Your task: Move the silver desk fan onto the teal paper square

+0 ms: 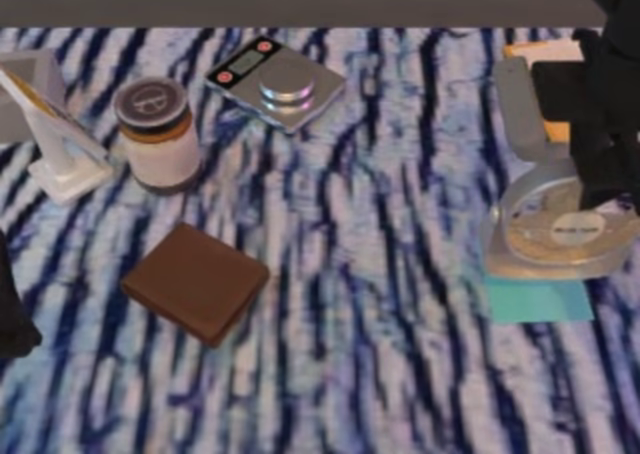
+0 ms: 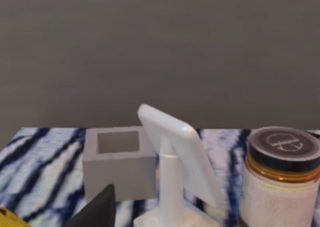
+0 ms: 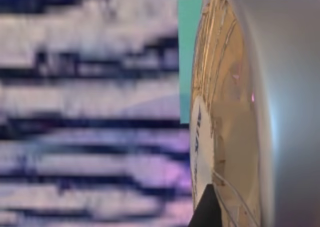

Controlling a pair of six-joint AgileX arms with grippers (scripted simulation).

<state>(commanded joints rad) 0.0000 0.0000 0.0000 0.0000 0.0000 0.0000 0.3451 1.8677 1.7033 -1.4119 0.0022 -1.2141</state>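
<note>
While the silver desk fan is seen at the table's right side, tipped so its round cage face looks upward, its lower edge is laid over the teal paper square, whose near strip shows below it. The right gripper is placed just above the fan's upper right part; whether its fingers are closed on the fan cannot be told. In the right wrist view the fan's rim is shown very close, with the teal square beside it. The left gripper is parked at the table's left edge, and how far it is parted cannot be told.
</note>
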